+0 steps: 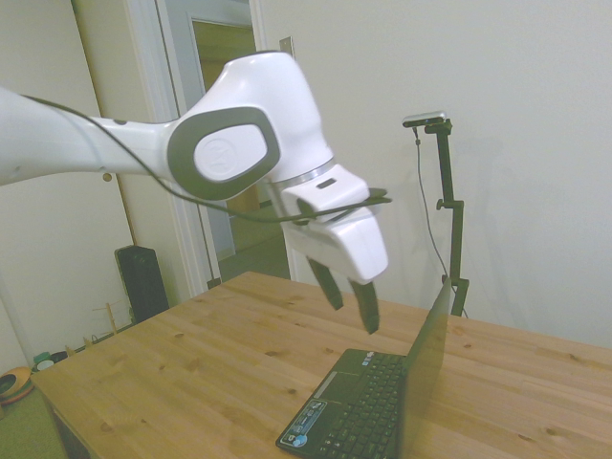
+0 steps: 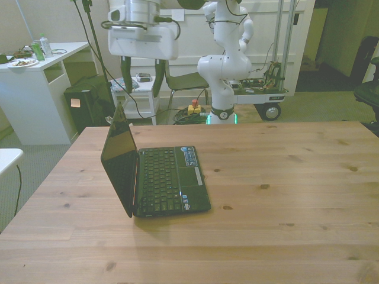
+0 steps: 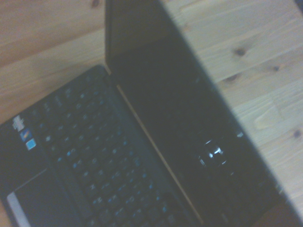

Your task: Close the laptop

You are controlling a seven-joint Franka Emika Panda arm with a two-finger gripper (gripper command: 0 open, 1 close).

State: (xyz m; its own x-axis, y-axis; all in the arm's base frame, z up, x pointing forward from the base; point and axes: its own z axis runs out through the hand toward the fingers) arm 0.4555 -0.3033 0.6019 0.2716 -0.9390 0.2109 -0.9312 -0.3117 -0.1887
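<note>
Open laptop (image 2: 160, 180) on wooden table (image 2: 284, 195), white desk (image 2: 44, 62) behind

Wooden table (image 2: 284, 177), knotty pine planks. Only the laptop (image 2: 169, 180) sits on it, open, lid upright, toward the front view's left.

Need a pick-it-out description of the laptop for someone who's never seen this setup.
Find the wooden table; the laptop sits toward the front view's left, below the raised gripper. It is small and black, its lid standing open past upright, blue stickers on the palm rest. Nothing else lies on the tabletop.
</note>
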